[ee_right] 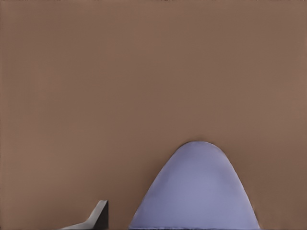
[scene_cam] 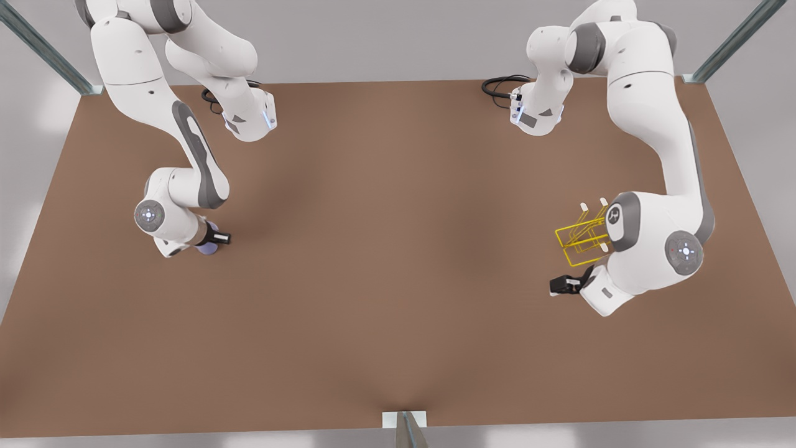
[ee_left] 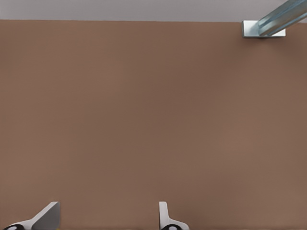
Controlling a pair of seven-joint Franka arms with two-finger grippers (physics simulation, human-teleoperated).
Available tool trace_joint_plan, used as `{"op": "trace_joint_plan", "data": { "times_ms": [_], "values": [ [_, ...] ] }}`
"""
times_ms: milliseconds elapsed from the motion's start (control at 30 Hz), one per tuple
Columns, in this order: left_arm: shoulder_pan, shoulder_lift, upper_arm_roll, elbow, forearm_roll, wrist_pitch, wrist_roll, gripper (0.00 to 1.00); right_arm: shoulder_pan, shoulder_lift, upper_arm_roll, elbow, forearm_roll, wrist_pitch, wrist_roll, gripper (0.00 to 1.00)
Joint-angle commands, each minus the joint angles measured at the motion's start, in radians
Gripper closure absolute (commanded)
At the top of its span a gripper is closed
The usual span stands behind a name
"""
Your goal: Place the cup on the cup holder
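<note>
Cup sits far from the cup holder, across the brown tabletop toward the front view's left. Right hand is at the cup, and in the right wrist view the lavender body looms right against it; cannot tell whether this hand has closed on it or only brackets it. Left hand is just beside the cup holder, spread wide with nothing between the pads, and this arm looks to be waiting. Its forearm hangs over the far side of the holder and hides part of the frame and some white-tipped prongs. Risks as judged from here: first, a poor hold, since the cup is smooth and tapered and a pinch set off-centre could let it squirt out or tip on the lift. Second, the carry is long, the whole way over to the holder, so a marginal grip has plenty of room to slip. Third, crowding at the holder: with the left arm parked over it, the incoming arm may meet it or be forced into an awkward angle. Fourth, the holder is thin wire and likely light, so a cup pushed down off-line onto a prong could shove or topple the rack rather than seat, and the mouth must meet a prong squarely
</note>
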Motion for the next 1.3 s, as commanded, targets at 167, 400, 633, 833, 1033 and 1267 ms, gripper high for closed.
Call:
{"op": "trace_joint_plan", "data": {
  "times_ms": [167, 400, 633, 833, 1033, 1267],
  "values": [
    [-0.001, -0.002, 0.000, 0.001, 0.032, 0.004, -0.007, 0.00, 0.000, -0.013, 0.003, 0.006, -0.001, 0.004, 0.003, 0.79],
    [-0.002, -0.005, 0.000, 0.001, 0.034, 0.004, -0.004, 0.00, 0.005, 0.002, 0.046, 0.190, 0.103, -0.182, 0.008, 0.79],
    [-0.001, -0.005, 0.000, -0.001, 0.034, -0.001, -0.007, 0.00, 0.167, 0.194, 0.117, 0.534, 0.591, -0.381, 0.233, 0.79],
    [0.000, -0.005, 0.000, -0.001, 0.034, -0.006, -0.007, 0.00, 0.322, 0.415, 0.170, 0.758, 0.945, -0.371, 0.239, 0.79],
    [-0.001, -0.007, 0.002, -0.001, 0.034, -0.015, -0.005, 0.00, 0.380, 0.671, 0.252, 1.019, 0.950, -0.285, 0.262, 0.79],
    [0.002, -0.010, 0.005, -0.002, 0.034, -0.015, -0.007, 0.00, 0.535, 0.834, 0.253, 1.233, 0.948, -0.099, 0.402, 0.79]
  ]
}}
